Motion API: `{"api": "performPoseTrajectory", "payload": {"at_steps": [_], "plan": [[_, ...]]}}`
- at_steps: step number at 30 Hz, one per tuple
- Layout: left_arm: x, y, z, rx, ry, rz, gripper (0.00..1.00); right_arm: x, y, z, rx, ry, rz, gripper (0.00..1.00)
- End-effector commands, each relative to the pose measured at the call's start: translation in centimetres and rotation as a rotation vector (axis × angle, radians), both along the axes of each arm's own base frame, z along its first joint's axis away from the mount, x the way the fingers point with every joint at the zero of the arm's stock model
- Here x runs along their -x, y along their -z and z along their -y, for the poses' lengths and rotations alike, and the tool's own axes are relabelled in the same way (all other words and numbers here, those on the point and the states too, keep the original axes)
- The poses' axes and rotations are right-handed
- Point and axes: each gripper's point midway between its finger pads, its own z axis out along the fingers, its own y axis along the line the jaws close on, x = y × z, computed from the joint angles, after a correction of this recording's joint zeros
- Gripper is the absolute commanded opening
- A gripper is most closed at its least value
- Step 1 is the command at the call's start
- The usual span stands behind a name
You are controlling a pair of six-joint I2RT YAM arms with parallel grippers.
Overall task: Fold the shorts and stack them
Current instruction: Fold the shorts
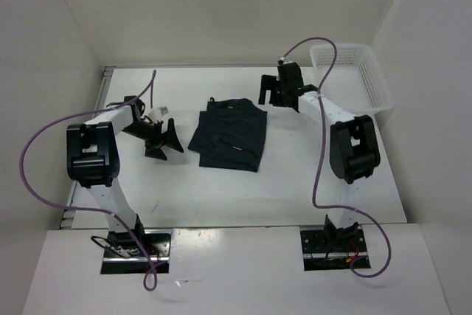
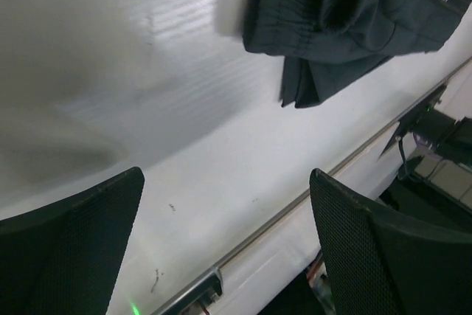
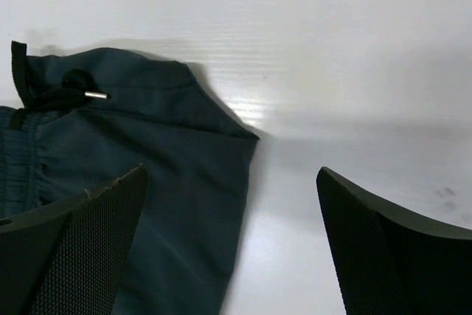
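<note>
Standing spread wide with nothing clamped between them, the left fingers (image 2: pixel 74 248) frame bare white bench (image 2: pixel 221 167). The shorts' (image 2: pixel 332 5) nearest hem edge lies well beyond their tips. The right fingers (image 3: pixel 74 248) are parted just as far and grip nothing. One mesh pad overlaps the dark cloth in the wrist view, but whether it touches cannot be told. The other sits over bare surface past the folded side edge (image 3: pixel 247 145). A metal-tipped drawcord (image 3: pixel 88 95) marks the gathered waistband corner.

From above, the shorts (image 1: pixel 230 134) lie flat as a folded, roughly rectangular bundle at mid-bench between the two arms, with layer edges slightly offset along the near side. Open bench (image 1: pixel 295 175) surrounds the bundle on every side. A white mesh basket (image 1: pixel 375 86) occupies the far right corner, apart from the cloth. Pale walls (image 1: pixel 44 71) bound the work area left, right and rear.
</note>
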Motion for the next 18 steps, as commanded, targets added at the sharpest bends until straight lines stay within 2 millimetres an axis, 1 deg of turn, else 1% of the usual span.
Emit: {"api": "performPoseTrajectory", "payload": {"at_steps": [1,2,3,4,5,6,7,8,9,10,11,12,13,14,15,16,17,18], "plan": [[-2.8,-2.9,-2.3,-0.002,-0.048,0.174,1.0,2.0,-7.3,2.4,0.067,0.061,0.126,1.0],[-3.3,-3.1,-3.1,-0.022,-0.066,0.203,1.0,2.6,-8.0,2.8,0.072,0.07,0.13,1.0],[-3.8,-3.9,-4.4,-0.033,-0.1,0.242,1.0,3.8,-9.7,3.6,0.082,0.079,0.156,1.0],[-4.3,-4.3,-5.4,-0.056,-0.121,0.271,1.0,4.5,-10.2,4.3,0.104,0.092,0.16,1.0],[-5.2,-4.8,-6.5,-0.082,-0.143,0.325,1.0,5.5,-10.3,4.7,0.119,0.084,0.148,1.0],[-5.7,-5.9,-8.1,-0.1,-0.185,0.374,1.0,6.6,-11.4,5.3,0.128,0.088,0.168,1.0],[-6.4,-6.5,-9.5,-0.133,-0.211,0.423,1.0,7.2,-11.7,6.2,0.144,0.123,0.172,1.0],[-6.6,-7.2,-10.7,-0.166,-0.237,0.458,1.0,7.9,-11.8,6.8,0.149,0.159,0.165,1.0],[-6.7,-7.6,-12.5,-0.192,-0.282,0.473,1.0,8.5,-12.8,7.4,0.139,0.195,0.176,1.0],[-6.8,-7.9,-13.6,-0.216,-0.307,0.488,1.0,9.0,-12.9,8.1,0.126,0.243,0.162,1.0],[-6.8,-8.6,-14.7,-0.243,-0.332,0.515,1.0,9.9,-12.5,8.4,0.13,0.249,0.129,1.0],[-6.6,-9.0,-16.7,-0.292,-0.38,0.52,1.0,10.2,-13.0,9.0,0.135,0.265,0.133,1.0],[-6.6,-9.4,-17.9,-0.324,-0.405,0.536,1.0,10.9,-14.1,9.5,0.14,0.271,0.165,1.0],[-6.5,-10.3,-18.9,-0.36,-0.431,0.562,1.0,11.6,-13.9,10.0,0.148,0.279,0.165,1.0],[-6.1,-10.4,-20.6,-0.408,-0.471,0.566,1.0,12.0,-14.4,10.3,0.154,0.282,0.188,1.0],[-5.7,-10.4,-21.1,-0.427,-0.488,0.566,1.0,12.7,-15.7,11.1,0.146,0.305,0.224,1.0],[-5.3,-10.9,-21.3,-0.435,-0.498,0.579,1.0,13.2,-15.6,11.5,0.154,0.318,0.228,1.0],[-5.3,-11.0,-21.9,-0.452,-0.511,0.584,1.0,13.5,-16.5,12.2,0.152,0.33,0.253,1.0]]}}
